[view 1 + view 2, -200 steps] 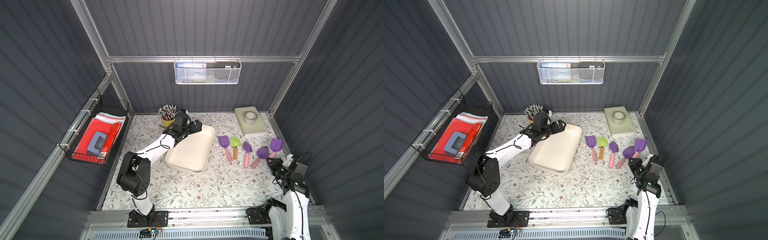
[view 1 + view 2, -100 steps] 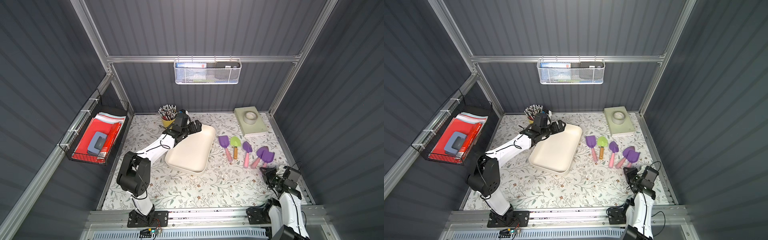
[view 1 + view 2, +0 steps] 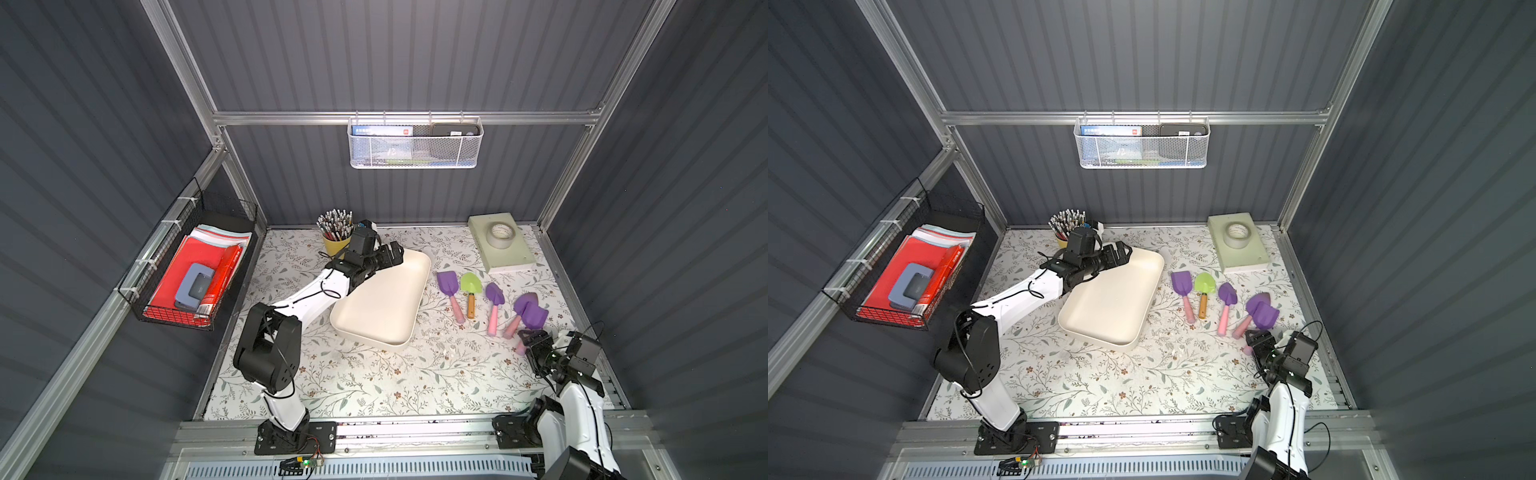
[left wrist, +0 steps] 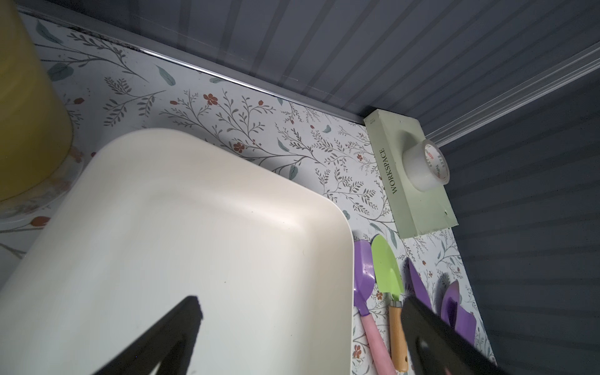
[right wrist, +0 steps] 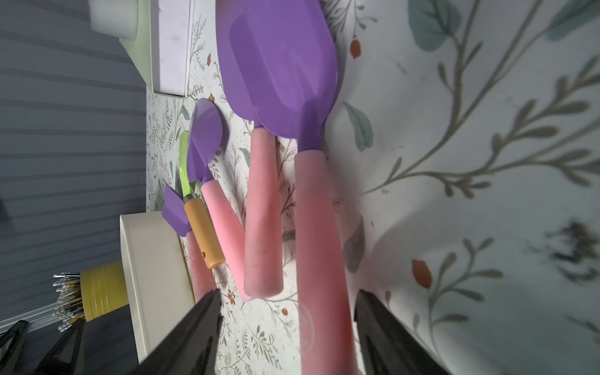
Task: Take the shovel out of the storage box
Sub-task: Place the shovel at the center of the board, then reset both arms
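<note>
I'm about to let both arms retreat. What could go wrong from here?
The right gripper, open, straddles the pink handle of the nearest purple shovel; a skewed retreat may drag it.
Its blade overlaps the neighbouring purple shovel, so both may shift.
The left gripper hangs open near the yellow pencil cup; a swing could topple it.

Both top views: high at the front, steeply down on whole floral-patterned worktop (image 3: 374, 374). Left wrist: close over shallow cream-white plastic storage box (image 4: 194, 243), facing grey ribbed back wall (image 4: 357, 48). Right wrist: low, very near purple pink-handled shovels (image 5: 319, 227). Wrist views share box and shovels.
</note>
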